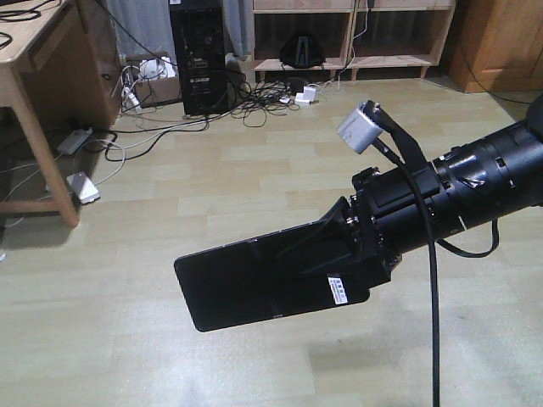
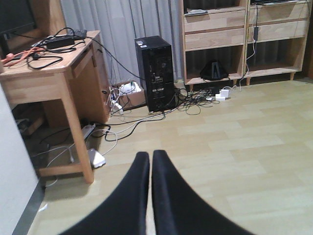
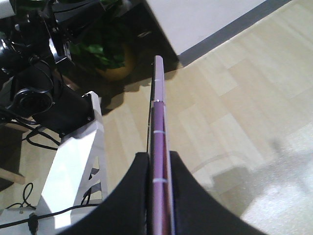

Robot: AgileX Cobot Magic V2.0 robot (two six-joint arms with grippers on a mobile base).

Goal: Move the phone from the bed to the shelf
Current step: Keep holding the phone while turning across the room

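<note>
Above the pale plank floor [image 1: 254,170], near the middle of the front view, the phone [image 1: 254,284] hangs in the air, its broad face toward the camera. Its end with the white sticker [image 1: 338,290] is clamped in the right claw [image 1: 352,254]. The right wrist view shows its pinkish edge squeezed between both black fingers [image 3: 139,196]. The bed is in no view, so the pick-up looks done. What is left, as I judge it, is the carry and the set-down. The shelf [image 1: 386,61] stands at the far wall, well apart from the phone. A tangle of cables [image 1: 271,93] lies on the floor before it, and a black computer tower [image 1: 198,55] stands to its left. The left claw [image 2: 150,169] is closed on nothing, its fingers nearly touching, aimed over the floor toward that wall.
</note>
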